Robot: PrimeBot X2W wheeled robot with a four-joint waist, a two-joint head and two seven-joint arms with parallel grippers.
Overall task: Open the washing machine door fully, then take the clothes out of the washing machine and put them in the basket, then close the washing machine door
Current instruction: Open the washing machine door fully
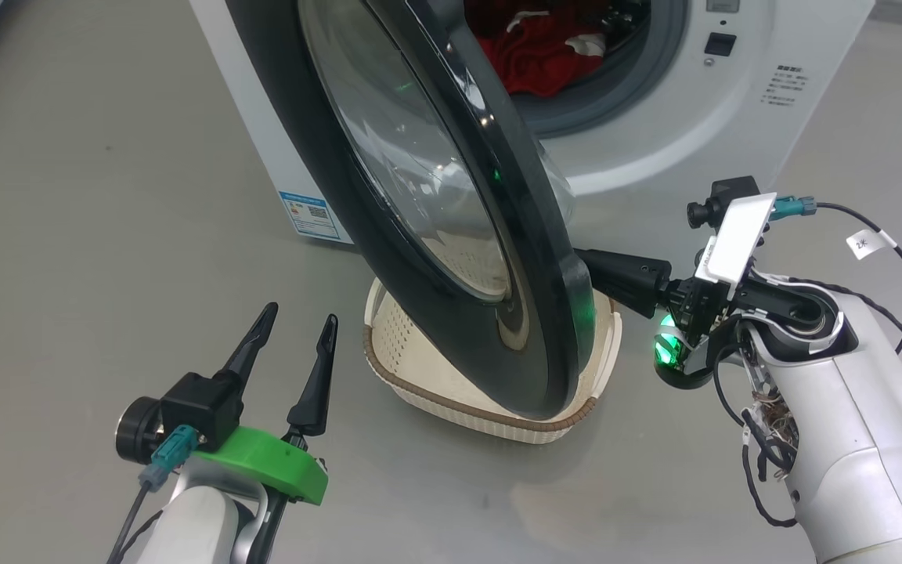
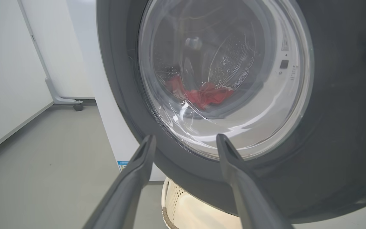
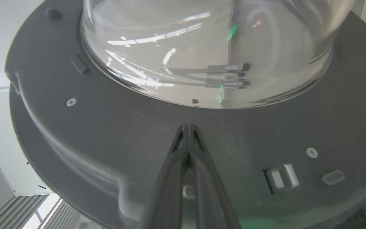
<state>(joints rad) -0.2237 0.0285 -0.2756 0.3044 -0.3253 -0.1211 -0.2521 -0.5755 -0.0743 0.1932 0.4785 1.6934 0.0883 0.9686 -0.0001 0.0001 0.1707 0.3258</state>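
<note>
The washing machine (image 1: 733, 117) stands at the top of the head view. Its door (image 1: 529, 258) is swung partway out, edge-on towards me. Red clothes (image 1: 545, 55) lie in the drum and show through the door glass (image 2: 208, 93). The basket (image 1: 420, 368) sits on the floor under the door. My right gripper (image 1: 582, 261) is shut, with its tips (image 3: 187, 126) against the door's inner face (image 3: 106, 133), just below the glass bowl (image 3: 202, 47). My left gripper (image 1: 301, 313) hangs open and empty in front of the door's outer side (image 2: 329, 127), apart from it.
A blue sticker (image 1: 310, 215) marks the machine's lower front. In the left wrist view, a white partition with a wheeled foot (image 2: 75, 103) stands left of the machine. The door latch (image 3: 281, 178) sits to the right of my right fingers. Grey floor spreads around the basket.
</note>
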